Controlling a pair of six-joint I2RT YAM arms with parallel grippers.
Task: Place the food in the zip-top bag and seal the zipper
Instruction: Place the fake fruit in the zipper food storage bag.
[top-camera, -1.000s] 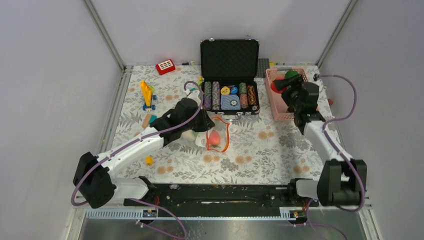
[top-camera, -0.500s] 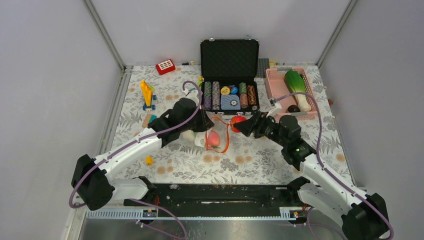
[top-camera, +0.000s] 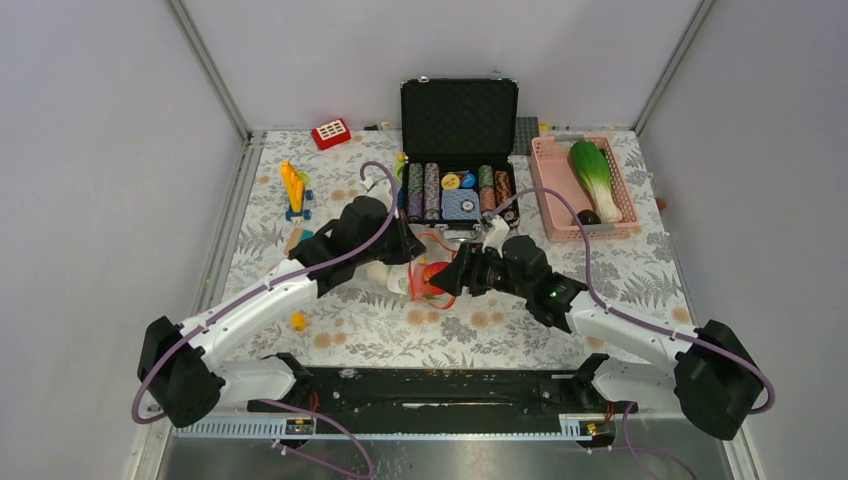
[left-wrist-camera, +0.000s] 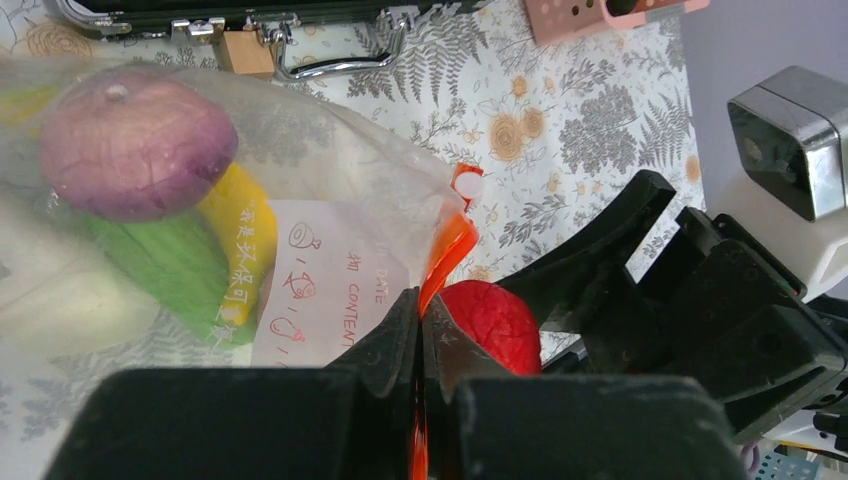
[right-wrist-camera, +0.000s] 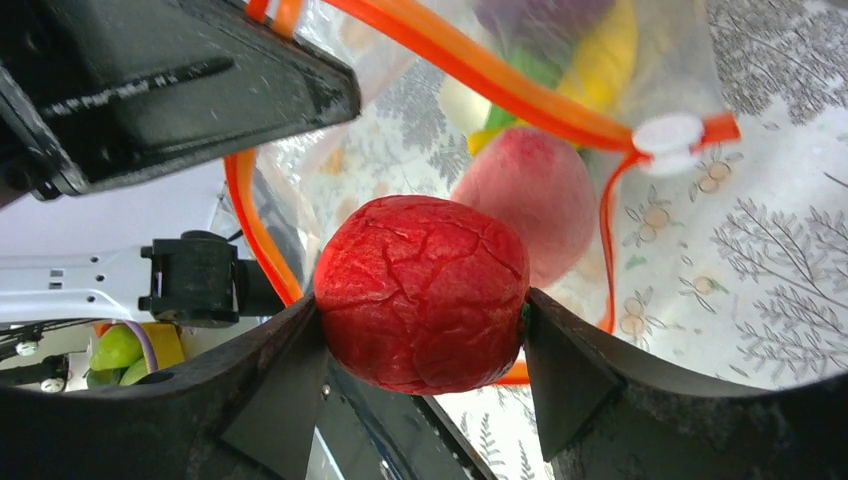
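Orange-red zipper (left-wrist-camera: 447, 248) material is pinched between the pressed-together fingers of the left hand (left-wrist-camera: 420, 318). This hand grips one lip of the strip and lifts that side of the mouth off the worktop (top-camera: 560, 290).

Zip-top bag (top-camera: 425, 278): lies on its side and is unsealed, its mouth facing the right arm. Seen through the clear film inside are a purple ball (left-wrist-camera: 135, 145), a yellow banana (left-wrist-camera: 240, 255), a green piece (left-wrist-camera: 170, 270) and a pink fruit (right-wrist-camera: 545, 195), the last lying just inside the mouth.

Red round fruit (right-wrist-camera: 422, 292): at the bag's mouth, framed by the loop of the strip. Whether it has crossed the lip cannot be told. It is clamped on both sides by the fingers of the right hand (top-camera: 458, 275), which stand wide around it.

Well to the right of the bag, a pink mesh basket (top-camera: 545, 190) holds the cabbage (top-camera: 593, 175) and a small dark piece (top-camera: 588, 217) that is too small to identify.

Assessment: the step in hand is loading the red fruit, so the task is partly done. The next move calls for the right hand to pass the fruit through the mouth, clear of the strip and the slider tab, and then spread its fingers to release. The left hand should hold its pinch, since slack film could fold across the opening. The basket items and the sealing remain outstanding.
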